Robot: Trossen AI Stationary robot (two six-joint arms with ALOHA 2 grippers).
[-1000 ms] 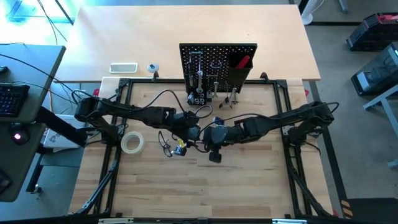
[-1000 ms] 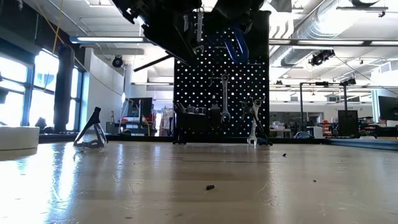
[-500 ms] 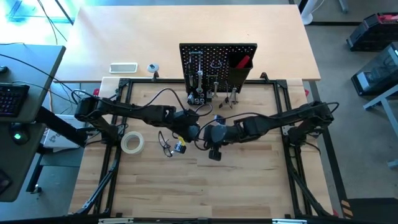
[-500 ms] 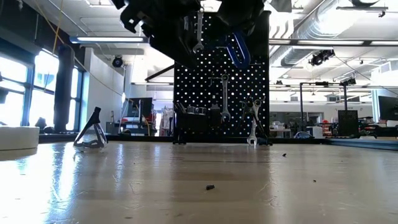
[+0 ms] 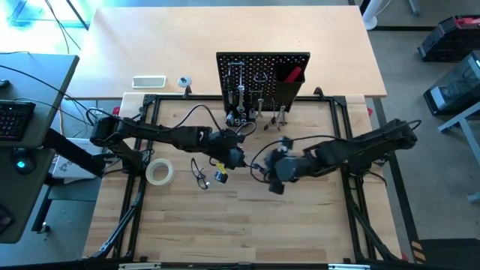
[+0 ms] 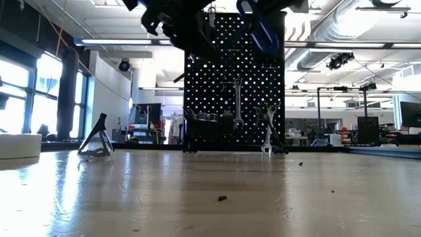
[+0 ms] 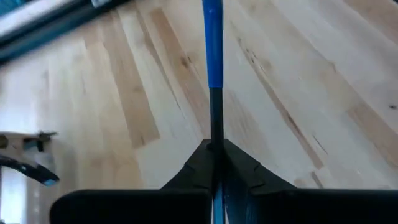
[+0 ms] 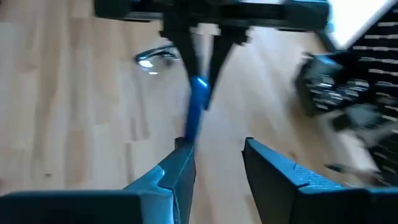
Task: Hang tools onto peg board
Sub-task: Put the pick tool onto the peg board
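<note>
Hex key (image 7: 212, 56) — blue-handled, held above the bench (image 5: 300, 225) in front of the peg board (image 5: 262, 75) — now sits clenched in the left pincer (image 5: 238, 159). Right pincer (image 8: 214, 158) has released it, fingers now spread, and has drawn back rightward since the earlier frame. Tape roll (image 5: 159, 172) unchanged.

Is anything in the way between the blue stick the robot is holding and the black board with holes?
Nothing visible blocks it. The left gripper holds the blue-handled hex key above the table, and only open air lies between it and the peg board.
</note>
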